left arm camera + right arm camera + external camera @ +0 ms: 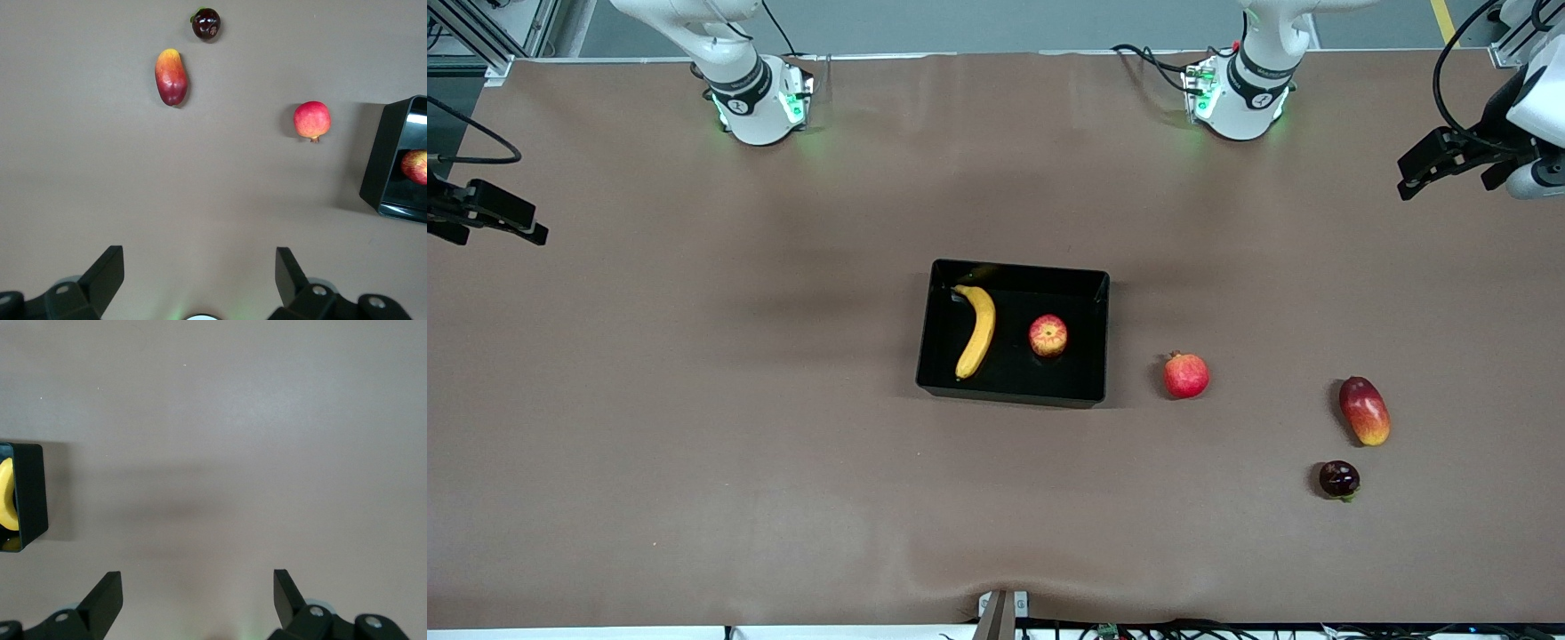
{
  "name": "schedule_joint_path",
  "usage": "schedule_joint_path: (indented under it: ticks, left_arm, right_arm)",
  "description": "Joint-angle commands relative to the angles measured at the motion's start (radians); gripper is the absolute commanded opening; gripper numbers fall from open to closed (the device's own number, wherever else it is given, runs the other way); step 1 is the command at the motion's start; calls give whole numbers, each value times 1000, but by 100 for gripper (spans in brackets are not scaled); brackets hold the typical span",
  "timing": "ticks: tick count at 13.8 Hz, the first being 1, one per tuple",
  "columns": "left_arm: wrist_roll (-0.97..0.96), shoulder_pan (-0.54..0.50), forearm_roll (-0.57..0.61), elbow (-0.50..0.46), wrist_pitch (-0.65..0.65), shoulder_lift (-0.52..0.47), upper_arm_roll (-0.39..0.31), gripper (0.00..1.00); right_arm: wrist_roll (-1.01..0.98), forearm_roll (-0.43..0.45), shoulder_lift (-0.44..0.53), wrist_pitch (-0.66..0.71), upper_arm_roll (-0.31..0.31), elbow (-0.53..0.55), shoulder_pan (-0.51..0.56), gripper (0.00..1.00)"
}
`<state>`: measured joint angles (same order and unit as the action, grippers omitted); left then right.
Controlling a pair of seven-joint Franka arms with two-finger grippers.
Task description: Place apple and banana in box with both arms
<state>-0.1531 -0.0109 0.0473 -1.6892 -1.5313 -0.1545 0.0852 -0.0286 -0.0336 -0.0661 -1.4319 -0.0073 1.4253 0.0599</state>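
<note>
One banana, one apple, one box, three other fruits.

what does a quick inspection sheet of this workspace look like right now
surface: brown matte table, bare cloth over most of it
job's things: long yellow banana and small red-yellow mottled apple both lie in the shallow black plastic box, apart from each other
clutter: evenly red round fruit beside the box; oblong red-yellow mango and dark purple round fruit toward the left arm's end
grippers: left gripper open, empty, over bare table; right gripper open, empty, over bare table
cables: black cables by the left arm's base
surroundings: grey floor along the table edge
</note>
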Motion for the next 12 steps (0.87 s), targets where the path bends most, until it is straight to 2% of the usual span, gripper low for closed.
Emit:
schedule_joint_path:
  ticks: [1,12]
  left_arm:
    - [24,5,-18,-15,-6,-13,-10,100]
    - [24,3,-7,22,-6,30,-10,100]
  right_arm:
    - [15,-5,-4,2,4,-5,11,100]
    - [15,-5,-4,-1,4,-6,15,100]
